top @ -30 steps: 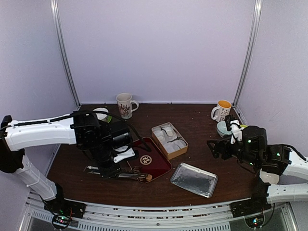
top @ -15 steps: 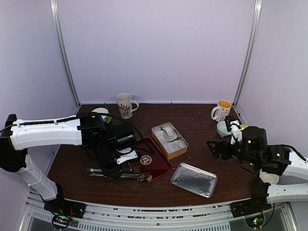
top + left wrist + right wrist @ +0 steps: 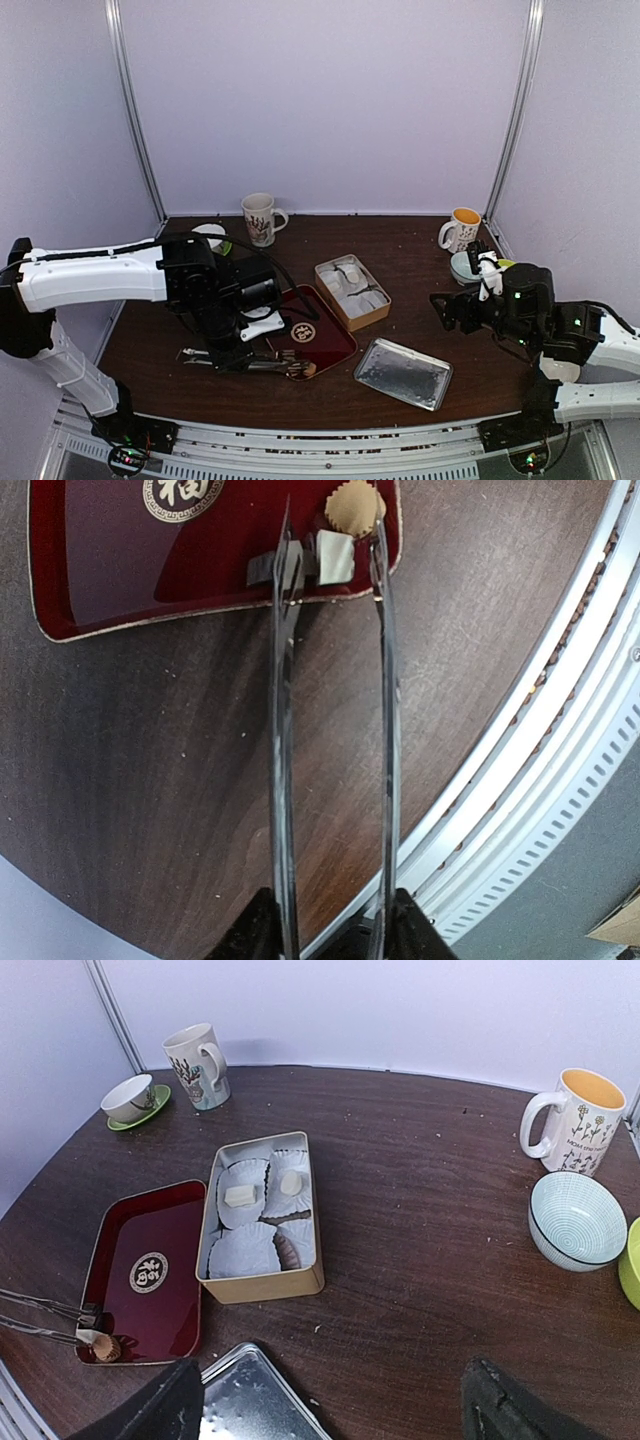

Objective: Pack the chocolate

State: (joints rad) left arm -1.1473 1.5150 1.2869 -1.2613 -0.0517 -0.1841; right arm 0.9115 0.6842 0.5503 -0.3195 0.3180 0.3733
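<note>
My left gripper [image 3: 330, 922] is part open around metal tongs [image 3: 283, 730] low over the near table edge; it also shows in the top view [image 3: 228, 348]. The tong tips straddle a cream-white chocolate piece [image 3: 336, 556] at the near corner of the red tray [image 3: 120, 580], with a tan round piece [image 3: 352, 507] just beyond. The tan tin [image 3: 262, 1282] holds white paper liners, two cream chocolate pieces [image 3: 239, 1196] [image 3: 291, 1183] and a brown piece [image 3: 287, 1250]. My right gripper [image 3: 335, 1412] is open and empty, above the table right of the tin.
The tin's silver lid [image 3: 403, 373] lies near the front edge. A patterned mug [image 3: 260, 218] and a cup on a green saucer [image 3: 130, 1100] stand at the back left. A yellow-lined mug [image 3: 462, 229] and a pale bowl [image 3: 575, 1220] stand at the back right.
My left arm has barely moved over the tray's near edge, the tongs staying at the tray's near corner. The right arm has not moved.
</note>
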